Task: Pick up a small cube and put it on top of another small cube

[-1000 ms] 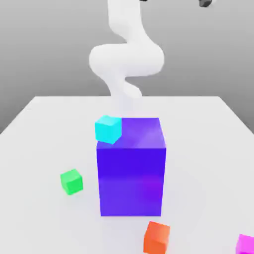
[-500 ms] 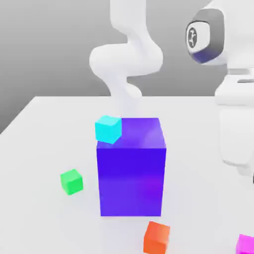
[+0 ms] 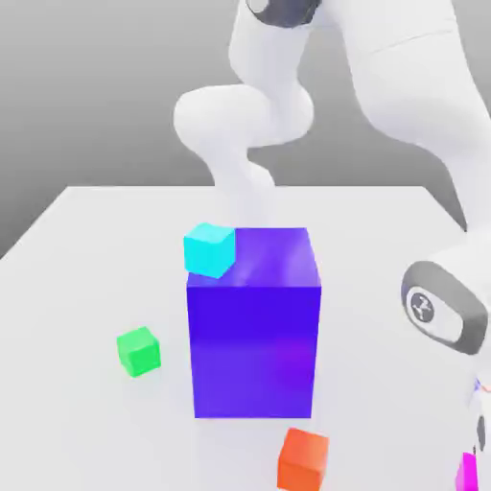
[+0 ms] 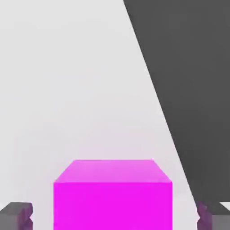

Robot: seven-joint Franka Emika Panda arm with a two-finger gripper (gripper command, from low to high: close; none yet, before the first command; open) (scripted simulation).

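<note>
Gripper [image 4: 112, 215] with two dark grey fingers [image 4: 15, 215] sits astride the small bright magenta cube [image 4: 112, 197]; each fingertip stands a little clear of a cube side, a gap visible on both flanks. Jaws partly open, no contact seen, nothing held. Magenta cube: matte, flat-shaded, sharp edges, resting on the smooth white tabletop [image 3: 96, 268] near the table edge, at the exterior view's lower right.

White, glossy, rounded arm links [image 3: 403, 96] bend down over that corner; grey-ringed joint cap [image 3: 436, 309] above the cube.

Small bright green cube [image 3: 139, 351] lies on the table, well apart, at the exterior view's left. Between them stands the large blue-purple block [image 3: 254, 336], slightly glossy, with a small cyan cube [image 3: 210, 249] resting on top at its left front corner. Small orange cube [image 3: 304, 460] lies just in front of the block.
</note>
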